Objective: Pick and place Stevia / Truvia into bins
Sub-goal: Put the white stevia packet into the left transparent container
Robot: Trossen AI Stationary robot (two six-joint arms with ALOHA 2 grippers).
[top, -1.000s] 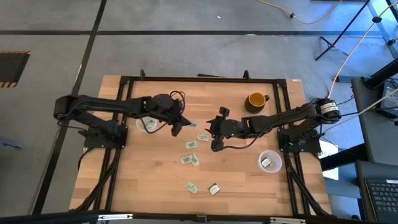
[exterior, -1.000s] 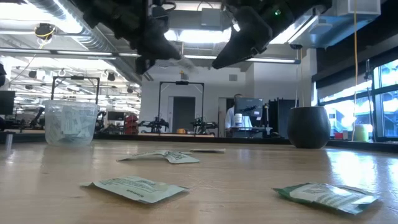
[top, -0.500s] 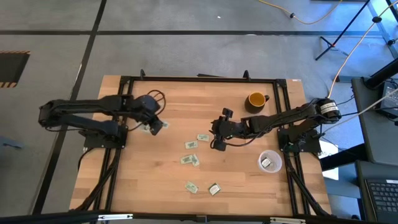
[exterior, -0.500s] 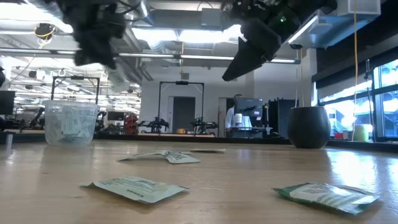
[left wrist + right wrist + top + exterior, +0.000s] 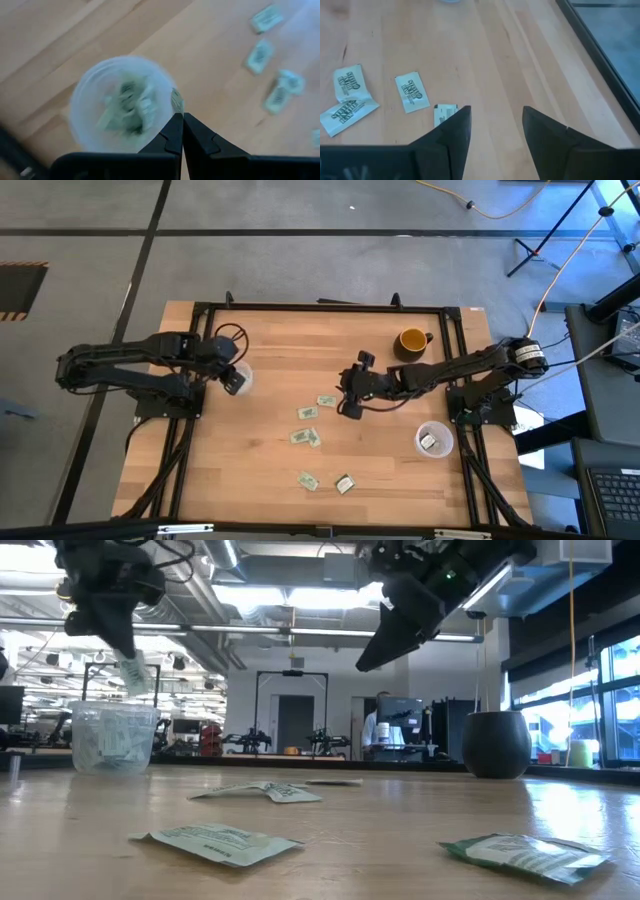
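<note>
My left gripper is shut on one pale green Stevia packet and hovers over the left clear cup, which holds several packets. In the high view, this gripper covers part of the cup. My right gripper stands open above the middle of the table, touching nothing. A packet lies flat just beyond its finger. Several more packets lie flat on the wood. The right cup stands near the right edge. My left gripper pinches the packet's upper end between its two fingertips. The fingers slant down from the table's left side. The packet hangs below them, lifted clear, just above the cup's rim.
A yellow mug stands at the far right, dark in the low view. Two packets lie near the front edge. A black frame runs along the table's edges. Bare wood stretches between the left cup and the loose packets.
My left gripper has carried the packet from the middle of the table toward the left edge, ending over the left cup. It has tipped more steeply downward on the way and stayed shut. The packet now hangs above the cup.
</note>
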